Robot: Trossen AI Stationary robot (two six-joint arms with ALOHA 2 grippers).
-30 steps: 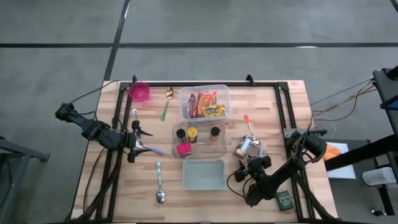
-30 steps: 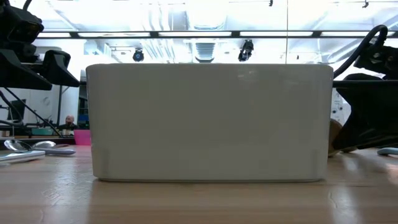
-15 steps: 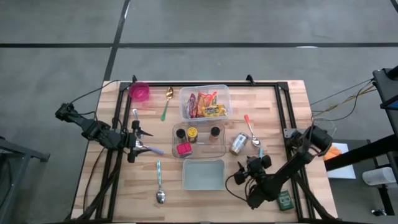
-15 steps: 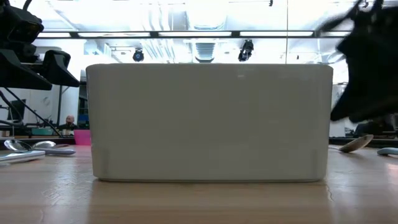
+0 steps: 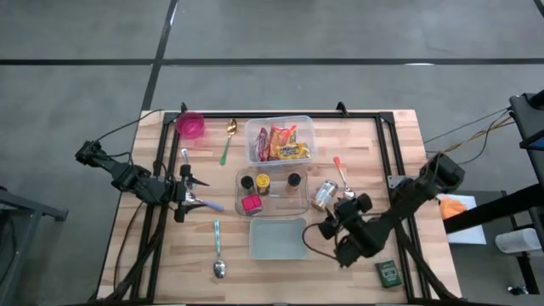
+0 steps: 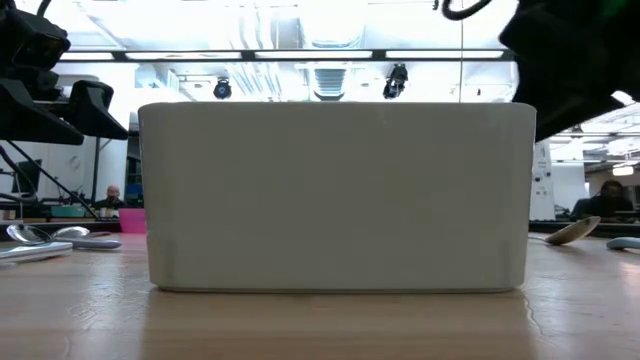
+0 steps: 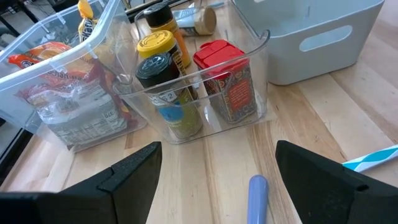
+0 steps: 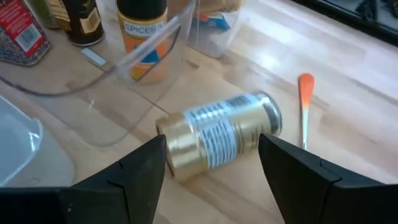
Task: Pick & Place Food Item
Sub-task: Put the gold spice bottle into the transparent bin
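At right of centre in the high view we see the can (image 5: 324, 195) lying on its side on the table (image 5: 399, 153), beside the clear bin (image 5: 274, 194). Our right gripper (image 8: 211, 163) hovers just in front of it, fingers apart, gripping nothing. The left gripper (image 7: 214, 171) waits at left, fingers spread and empty.

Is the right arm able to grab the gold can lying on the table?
Probably yes. The right gripper hangs open just above the gold can, which lies on its side on bare wood beside the clear bin, and nothing sits between them.
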